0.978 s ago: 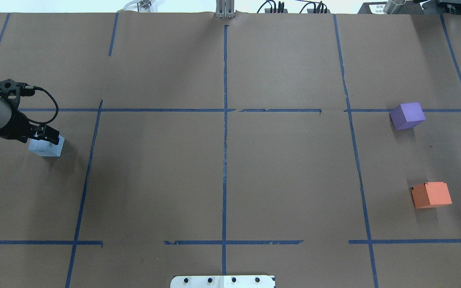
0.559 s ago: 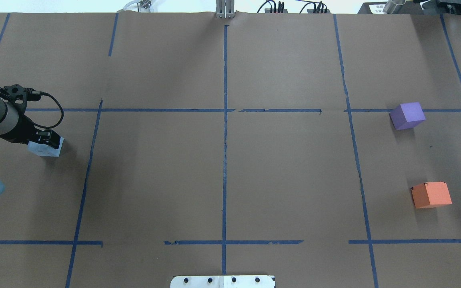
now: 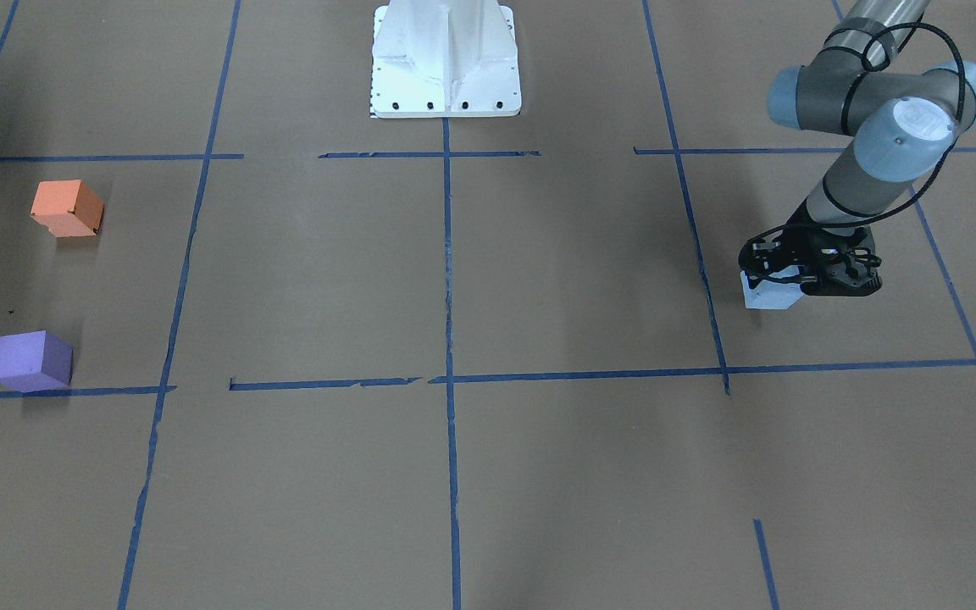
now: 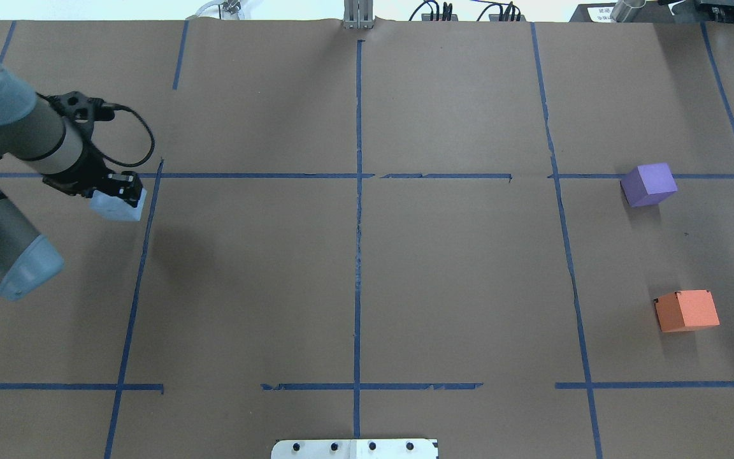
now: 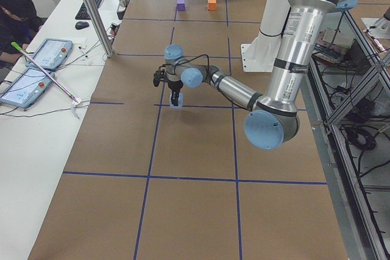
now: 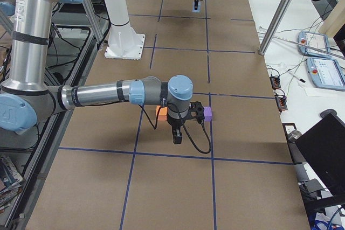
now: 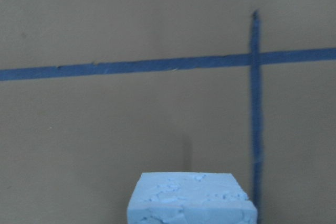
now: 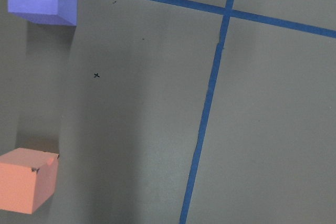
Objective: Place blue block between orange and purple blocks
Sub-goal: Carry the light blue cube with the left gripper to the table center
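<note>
- Your left gripper [image 4: 123, 193] is clamped on the blue block [image 4: 115, 208]. The jaws stand only as far apart as the block is wide, and they hold nothing else.
- The block sits between the fingers, straight under the wrist. In the left wrist view its pale, pitted top fills the bottom centre.
- The block's underside is clear of the table [image 4: 354, 287].
- Block and gripper are over the robot's left part of the table. They are just beside a long tape line [image 4: 141, 255], on the outer side of it, near where it meets a crossing line.
- Well apart from them, across the table on the robot's right, lie the purple block [image 4: 649, 184] and the orange block [image 4: 687, 310]. They do not touch, and brown paper shows between them. The purple one is farther from the base, against a tape line.
- Your right gripper [image 6: 177, 136] points down beside that pair. You cannot tell how far open it is.
</note>
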You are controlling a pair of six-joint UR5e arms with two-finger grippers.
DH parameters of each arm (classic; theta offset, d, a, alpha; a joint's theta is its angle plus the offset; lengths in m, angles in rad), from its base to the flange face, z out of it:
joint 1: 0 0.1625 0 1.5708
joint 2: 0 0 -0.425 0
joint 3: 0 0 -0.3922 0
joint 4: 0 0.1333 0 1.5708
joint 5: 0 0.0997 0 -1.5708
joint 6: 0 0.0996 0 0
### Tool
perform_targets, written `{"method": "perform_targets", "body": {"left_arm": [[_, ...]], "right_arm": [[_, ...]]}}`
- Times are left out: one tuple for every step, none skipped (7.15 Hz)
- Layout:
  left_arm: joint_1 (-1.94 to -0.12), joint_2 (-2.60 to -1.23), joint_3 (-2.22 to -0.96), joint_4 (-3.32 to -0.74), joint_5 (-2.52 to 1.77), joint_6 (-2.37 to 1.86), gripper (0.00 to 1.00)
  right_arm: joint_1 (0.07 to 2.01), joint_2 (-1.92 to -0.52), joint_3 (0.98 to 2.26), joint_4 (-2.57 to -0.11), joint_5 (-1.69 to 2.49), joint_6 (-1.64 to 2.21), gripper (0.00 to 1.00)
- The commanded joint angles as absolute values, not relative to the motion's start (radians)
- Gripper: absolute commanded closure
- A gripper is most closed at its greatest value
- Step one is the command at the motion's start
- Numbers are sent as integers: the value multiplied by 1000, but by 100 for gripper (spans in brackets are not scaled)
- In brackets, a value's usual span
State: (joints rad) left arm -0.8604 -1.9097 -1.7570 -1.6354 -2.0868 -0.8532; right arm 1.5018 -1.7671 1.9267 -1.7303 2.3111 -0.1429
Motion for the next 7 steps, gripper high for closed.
{"method": "perform_targets", "body": {"left_arm": [[-721,-2133,-1746,-1479,-2053,-1033,78],[-663,-2243,-1679,-1479,-1983,-1123,78],[-590,-2354,-1581,-1488,-1950,-1202,78],[-545,-2464,-1465,-1503,-1895,-1263,78],[-508,-2514,-1394,-1512,-1890,-1285,77],[-479,-2511,-1369,-1552,-1888,-1284,69],[-469,-2510,-1339,-1589,-1884,-1282,46]], "right_arm": [[1502,-1766,1927,-1730,2312,-141,0],[1502,-1766,1927,-1730,2312,-141,0],[1502,-1766,1930,-1730,2312,-134,0],[1502,-1766,1931,-1730,2312,-133,0],[1502,-1766,1930,-1730,2312,-133,0],[1502,-1766,1930,-1730,2312,-133,0],[1502,-1766,1928,-1730,2312,-133,0]]}}
